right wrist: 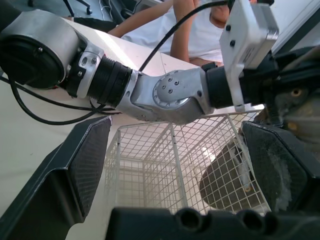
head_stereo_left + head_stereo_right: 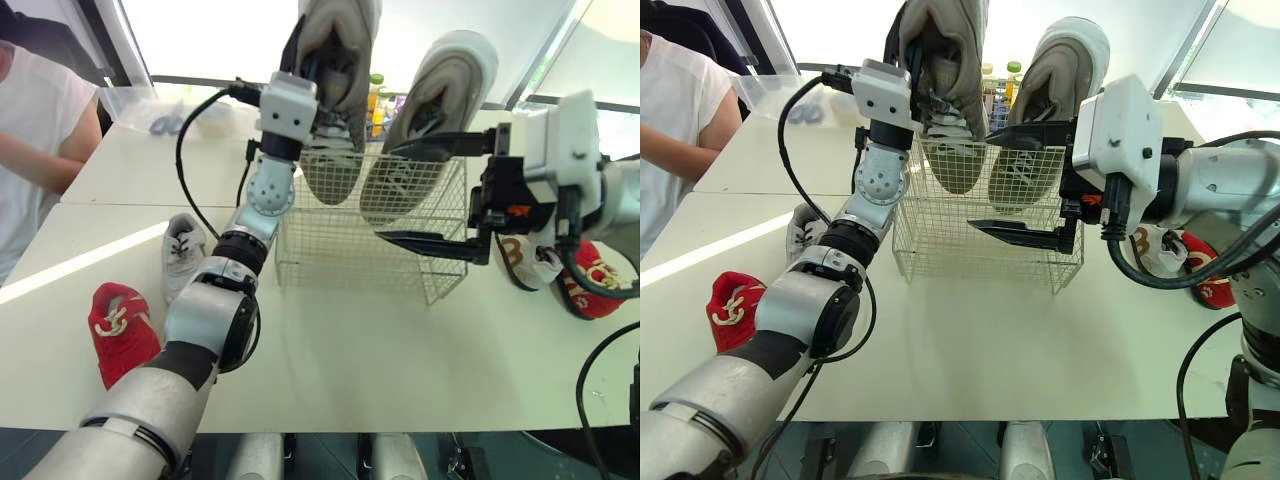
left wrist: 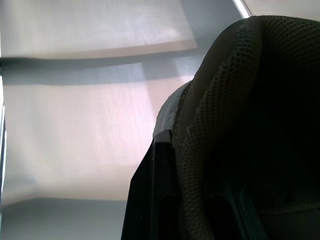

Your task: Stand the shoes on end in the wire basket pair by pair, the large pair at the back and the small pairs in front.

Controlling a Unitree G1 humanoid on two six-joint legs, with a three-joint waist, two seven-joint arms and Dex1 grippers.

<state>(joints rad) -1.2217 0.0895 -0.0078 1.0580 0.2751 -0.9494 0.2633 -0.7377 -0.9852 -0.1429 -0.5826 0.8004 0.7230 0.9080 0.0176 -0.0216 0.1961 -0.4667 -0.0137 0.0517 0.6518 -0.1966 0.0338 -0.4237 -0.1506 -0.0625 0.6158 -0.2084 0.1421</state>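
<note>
Basket (image 2: 370, 262) sits in the middle of the table (image 2: 400, 360), a bit toward the far edge. My left gripper (image 2: 310, 60) is clamped on the heel collar of a grey shoe (image 2: 338, 120), one finger inside the opening and one finger (image 3: 152, 200) outside against the heel. The shoe hangs heel up, with its toe dipped into the back left part of the basket.

The second grey shoe (image 2: 432, 110) stands next to it on the right. It's toe down in the basket too, leaning a bit, heel sticking well above the rim.

My right gripper (image 2: 385, 195) is spread wide open at the basket's right front and holds nothing. The upper finger (image 2: 440, 148) crosses in front of the second grey shoe, and I can't tell if it touches. The lower finger (image 2: 425, 243) is in front of the wire wall.

The small shoes are all out on the table:
- A red shoe (image 2: 120, 335) lies near the front left edge.
- A white shoe (image 2: 183, 250) is just behind it, left of the basket.
- A white-and-brown shoe (image 2: 525, 262) is over by the right edge, with another red shoe (image 2: 597, 280) beside it, both partly behind my right arm.

Some bottles (image 2: 377, 98) stand at the far edge behind the basket. A person (image 2: 40, 130) in a white shirt sits at the left side of the table.
</note>
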